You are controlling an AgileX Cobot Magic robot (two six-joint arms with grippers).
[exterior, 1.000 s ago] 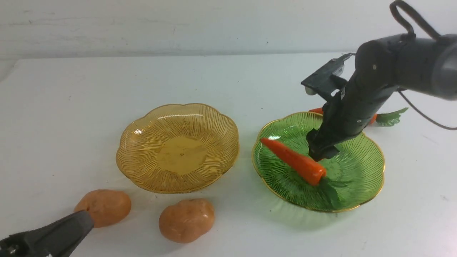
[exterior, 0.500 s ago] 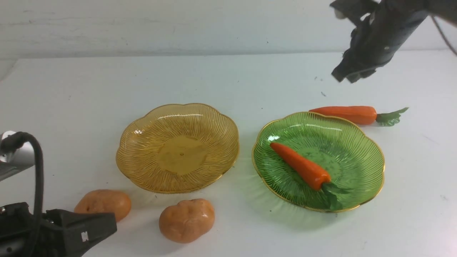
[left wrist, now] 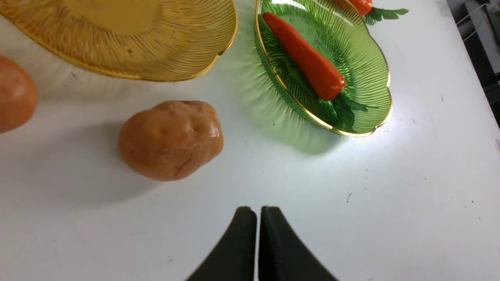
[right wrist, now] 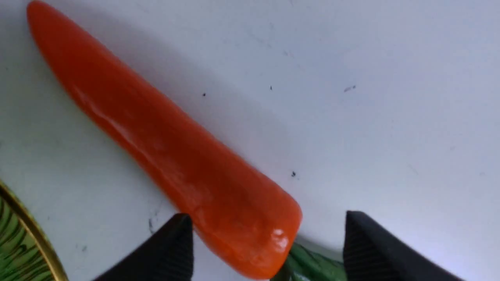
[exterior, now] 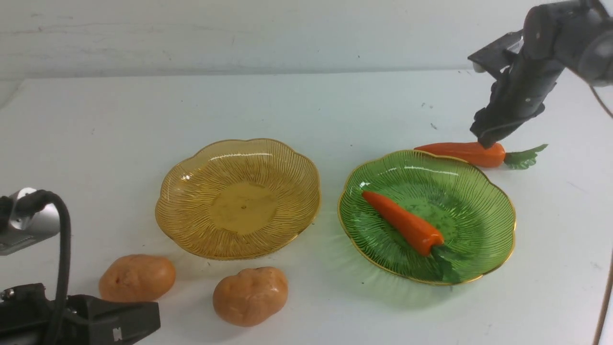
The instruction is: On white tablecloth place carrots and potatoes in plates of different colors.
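On the white tablecloth (exterior: 287, 105), one carrot (exterior: 402, 223) lies in the green plate (exterior: 479, 215). A second carrot (exterior: 462, 153) lies on the cloth just behind that plate. My right gripper (exterior: 486, 139) is down over its thick end. In the right wrist view the right gripper (right wrist: 266, 216) is open, its fingers straddling that carrot (right wrist: 168, 152) beside the leaves. The amber plate (exterior: 239, 206) holds nothing. Two potatoes (exterior: 137, 278) (exterior: 250, 295) sit on the cloth in front of it. My left gripper (left wrist: 258, 210) is shut and empty, hovering near the closer potato (left wrist: 170, 139).
The pale wall runs along the table's far edge. My left arm's black body and cable (exterior: 57, 268) fill the near left corner. The green plate's gold rim (right wrist: 27, 230) lies close beside the right gripper's fingers.
My right gripper lifted out of the green plate, leaving a carrot there, swung back and right, and came down over the second carrot. The left arm shifted at the near left.
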